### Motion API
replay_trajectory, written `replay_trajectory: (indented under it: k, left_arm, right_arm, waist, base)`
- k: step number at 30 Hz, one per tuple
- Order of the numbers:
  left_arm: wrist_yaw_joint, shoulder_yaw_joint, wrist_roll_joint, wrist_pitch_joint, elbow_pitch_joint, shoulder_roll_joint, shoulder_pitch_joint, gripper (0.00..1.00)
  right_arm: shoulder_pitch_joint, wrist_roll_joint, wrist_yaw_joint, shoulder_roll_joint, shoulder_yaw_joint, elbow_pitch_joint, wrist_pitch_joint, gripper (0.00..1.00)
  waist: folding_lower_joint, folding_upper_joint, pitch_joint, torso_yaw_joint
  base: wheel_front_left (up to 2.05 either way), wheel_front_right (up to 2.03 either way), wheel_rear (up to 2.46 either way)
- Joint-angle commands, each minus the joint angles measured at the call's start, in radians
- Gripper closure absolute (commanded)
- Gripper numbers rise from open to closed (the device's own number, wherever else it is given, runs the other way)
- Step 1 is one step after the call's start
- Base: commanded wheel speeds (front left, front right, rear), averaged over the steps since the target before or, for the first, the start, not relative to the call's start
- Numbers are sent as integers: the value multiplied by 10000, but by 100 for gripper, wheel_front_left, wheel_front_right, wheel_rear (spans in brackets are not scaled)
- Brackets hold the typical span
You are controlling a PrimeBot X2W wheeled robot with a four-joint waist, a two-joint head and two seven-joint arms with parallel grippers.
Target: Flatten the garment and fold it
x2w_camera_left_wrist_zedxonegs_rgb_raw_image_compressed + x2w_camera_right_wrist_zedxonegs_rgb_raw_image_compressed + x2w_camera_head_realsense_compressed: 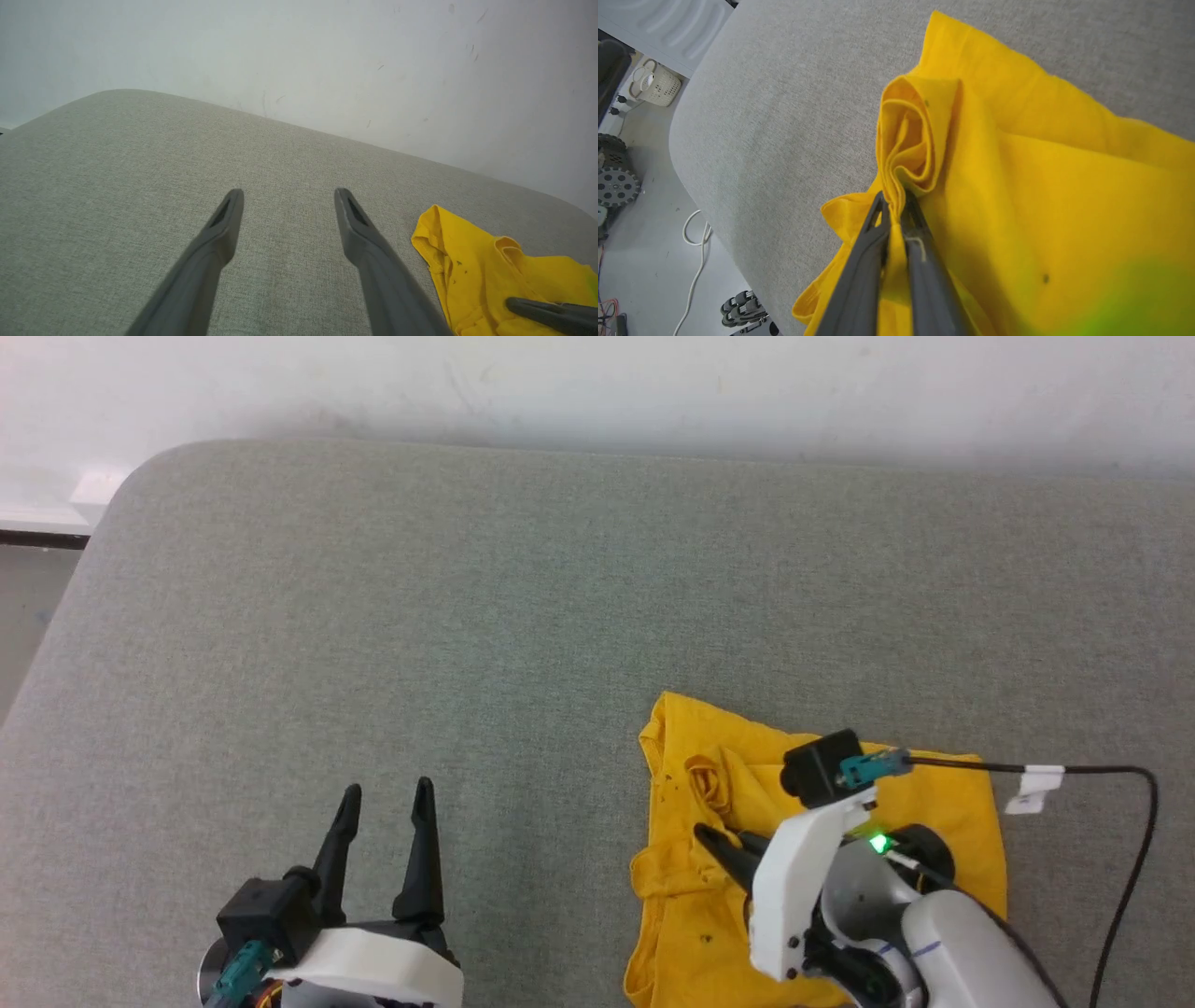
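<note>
On the near right part of the grey padded surface [467, 616], the garment [681, 775] is found mostly flat tbh, in a rough rectangle with a bunched part on top. Only plain yellow cloth is seen. Layers are doubled over each other, and one edge is rolled up into a loose curl, which is shown best in the right wrist view. No sleeve or collar can be picked out for sure.

The right claw [894, 198] is closed down on a bunched fold at the base of that curl. Its fingers are nearly brought together, with a thin wad of cloth pinched between them. Whether one layer or several are caught can't really be told.

The left claw [388, 787] is held wide open with nothing in it. It's parked over bare surface to the left of the garment and well apart from it. In the left wrist view the yellow cloth is seen off to the side of its fingers, not between them.

Progress-wise, part of the folding can be counted as done already. The flattening is judged to be past, with the folding now under way. The held fold has to be laid over, and the edges have to be squared up. After that, only the rest of the folding is left. A second grip from the empty claw is probably going to be needed so the cloth can be folded from two points.
</note>
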Motion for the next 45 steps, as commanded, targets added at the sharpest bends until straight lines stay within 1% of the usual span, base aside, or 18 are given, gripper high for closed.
replay_trajectory:
  k: [1,2,3,4,8,12,14,16,22,24,26,28,32,37,38,44,45]
  left_arm:
    - [-75,17,-34,-46,58,-88,-130,0]
    - [-91,19,-30,-46,82,-121,-141,0]
    - [-109,22,-24,-46,107,-153,-154,0]
    - [-126,26,-18,-46,131,-181,-171,0]
    - [-199,42,21,-47,217,-252,-235,0]
    - [-209,138,52,-47,229,-259,-176,0]
    - [-205,195,59,-47,208,-255,-121,0]
    - [-201,254,64,-47,172,-237,-59,0]
    - [-165,362,120,-47,41,-203,33,0]
    - [-165,364,137,-47,1,-198,17,0]
    - [-167,364,160,-47,-24,-179,-17,0]
    - [-165,349,203,-47,-49,-146,-64,0]
    - [-163,308,253,-9,-110,-80,-165,0]
    - [-153,250,299,127,-182,25,-238,0]
    - [-153,250,299,127,-182,25,-238,0]
    - [-149,194,316,260,-246,145,-227,0]
    - [-144,186,324,279,-266,167,-219,0]
  right_arm:
    - [-209,16,-7,42,113,306,-225,100]
    - [-269,49,-7,43,161,582,-394,80]
    - [-353,-4,-7,43,210,863,-563,13]
    - [-444,-82,-7,44,275,1136,-689,0]
    - [-773,66,-7,45,576,1585,-1281,0]
    - [-746,528,-7,46,373,1136,-1538,0]
    - [-492,672,-7,46,-96,600,-1504,0]
    - [-123,479,-7,34,-737,-123,-1344,0]
    - [1430,-337,-7,-299,-3331,-2412,-683,0]
    - [1839,-790,-7,-690,-3661,-2928,-582,0]
    - [2198,-881,-7,-884,-3820,-3124,-580,0]
    - [2429,-987,-7,-1041,-3866,-3082,-584,0]
    - [2472,-910,-7,-847,-4029,-2538,-660,0]
    - [2066,-791,-7,-643,-3936,-1427,-877,0]
    - [2066,-791,-7,-643,-3936,-1427,-877,0]
    - [1361,-694,-7,-412,-3881,396,-1087,0]
    - [1275,-657,-7,-377,-3863,647,-1068,57]
  waist:
    - [0,0,3,8]
    - [0,0,-3,4]
    - [0,0,-10,-7]
    - [0,0,-16,-21]
    - [0,0,-39,-133]
    - [0,0,-81,-343]
    - [0,0,-90,-464]
    - [0,0,-78,-593]
    - [0,0,28,-912]
    - [0,0,98,-965]
    - [0,0,149,-1005]
    - [0,0,191,-1013]
    - [0,0,280,-944]
    - [0,0,302,-714]
    - [0,0,302,-714]
    - [0,0,161,-493]
    - [0,0,120,-473]
  base:
    - [0,0,0]
    - [0,0,0]
    - [0,0,0]
    - [0,0,0]
    - [0,0,0]
    - [0,0,0]
    - [0,0,0]
    - [0,0,0]
    - [0,0,0]
    - [0,0,0]
    - [0,0,0]
    - [0,0,0]
    - [0,0,0]
    - [0,0,0]
    - [0,0,0]
    - [0,0,0]
    - [0,0,0]
